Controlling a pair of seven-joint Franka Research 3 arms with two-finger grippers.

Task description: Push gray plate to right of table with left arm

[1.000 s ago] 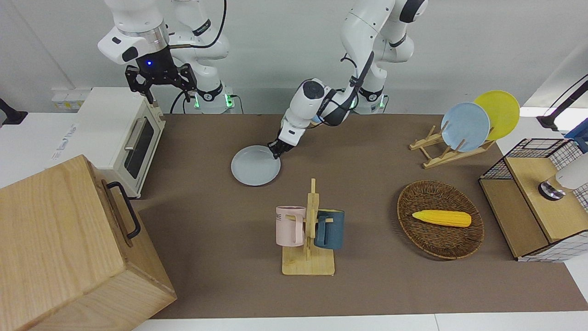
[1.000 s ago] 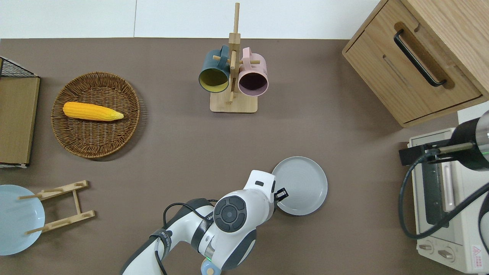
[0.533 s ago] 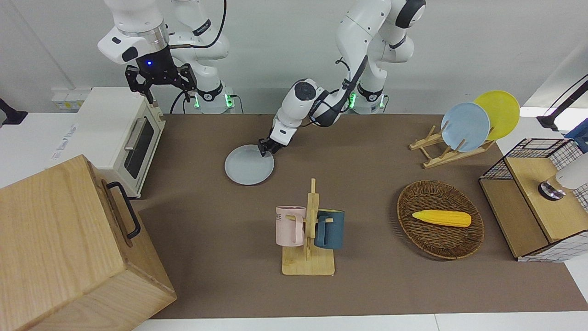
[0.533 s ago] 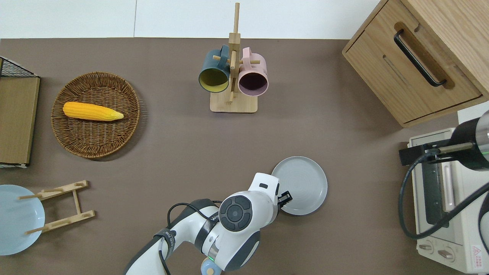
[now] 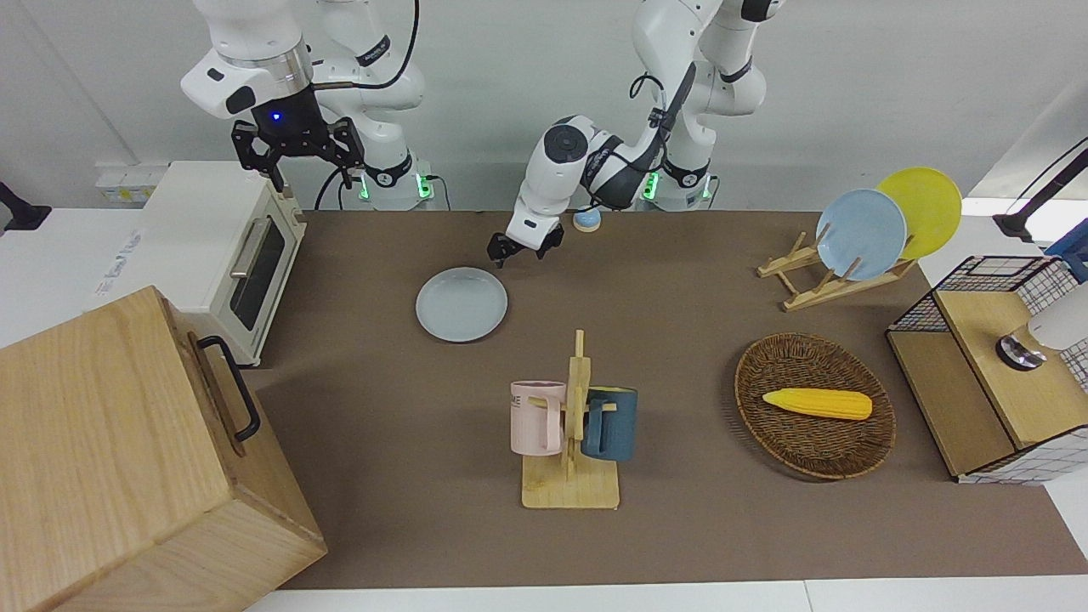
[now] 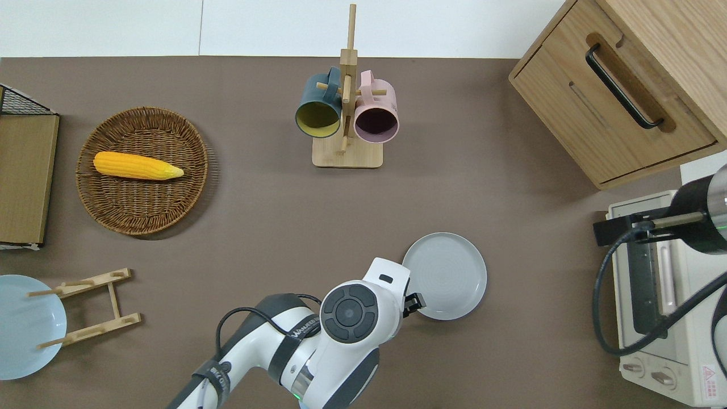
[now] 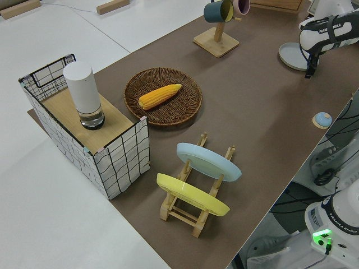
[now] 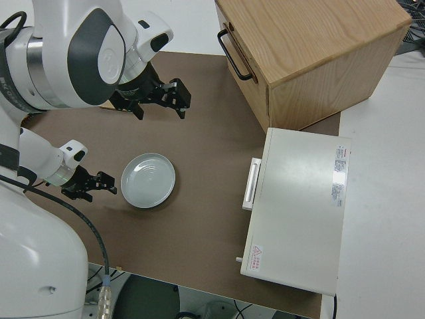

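- Hidden in the overhead view: most of the black two-finger left gripper [image 6: 414,300], tucked under its own white wrist; only the tips poke out at the rim of the plate.
- Clearer from the right side view: left gripper [image 8: 93,187] with fingers apart, holding nothing, just beside the plate and not touching it.
- Seen lifted off the bench in the front view, left gripper [image 5: 516,245] at the plate's edge nearer the robots.
- Round pale bluish-gray plate [image 6: 445,275] flat on the matte brown bench [image 6: 511,227], about midway between mid-bench and the right arm's end.
- Open brown bench all round the plate; white toaster oven [image 6: 659,295] well apart from it at the right arm's end, light wooden cabinet with black handle [image 6: 619,85] farther from the robots than the oven.
- Cut off by the overhead frame: sky-blue plate [image 6: 23,326] on its wooden rack; whole in the left side view.
- Right gripper [image 5: 293,144] parked, fingers apart and empty.
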